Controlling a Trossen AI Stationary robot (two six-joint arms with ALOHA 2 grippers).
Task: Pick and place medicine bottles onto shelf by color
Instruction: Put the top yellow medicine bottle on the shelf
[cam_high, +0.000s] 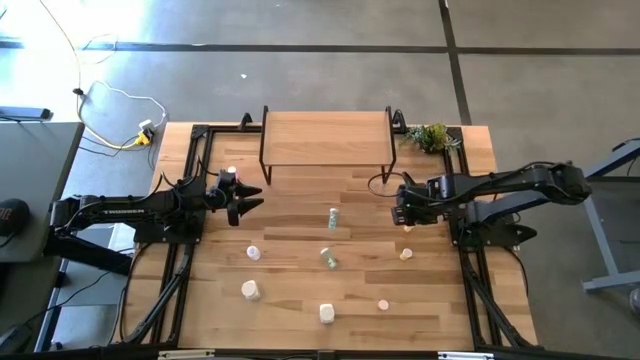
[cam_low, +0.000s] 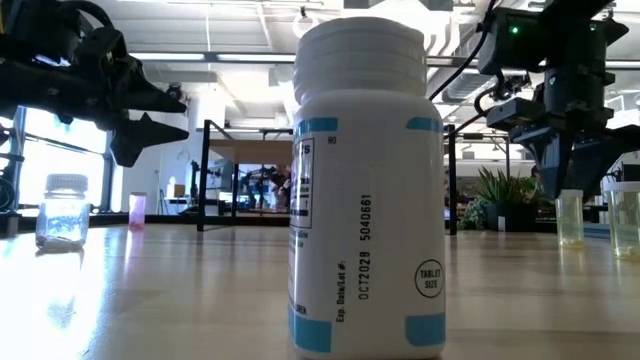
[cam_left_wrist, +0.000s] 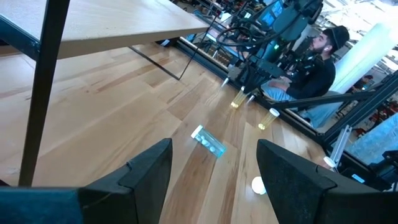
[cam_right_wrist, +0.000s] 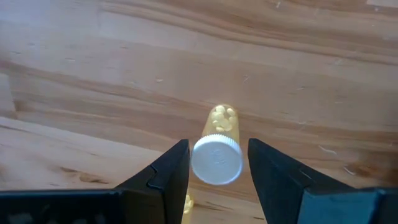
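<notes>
A small yellow bottle (cam_right_wrist: 217, 146) with a white cap stands upright on the table. My right gripper (cam_right_wrist: 217, 165) points down just above it, open, with one finger on either side of the cap; the low view shows the fingertips (cam_low: 560, 180) still above the bottle (cam_low: 570, 218). My left gripper (cam_high: 247, 200) waits open at the table's left, near a pink bottle (cam_high: 231, 176). The shelf (cam_high: 325, 135) stands at the far edge with nothing on its top. Green (cam_high: 332, 217), white (cam_high: 249, 290) and orange (cam_high: 382, 305) bottles are scattered on the table.
A large white bottle (cam_low: 368, 190) stands close to the low camera. A second yellow bottle (cam_high: 406, 254) stands nearer the front than my right gripper. A small plant (cam_high: 432, 137) sits at the far right corner. A person (cam_left_wrist: 311, 62) sits beyond the table's right side.
</notes>
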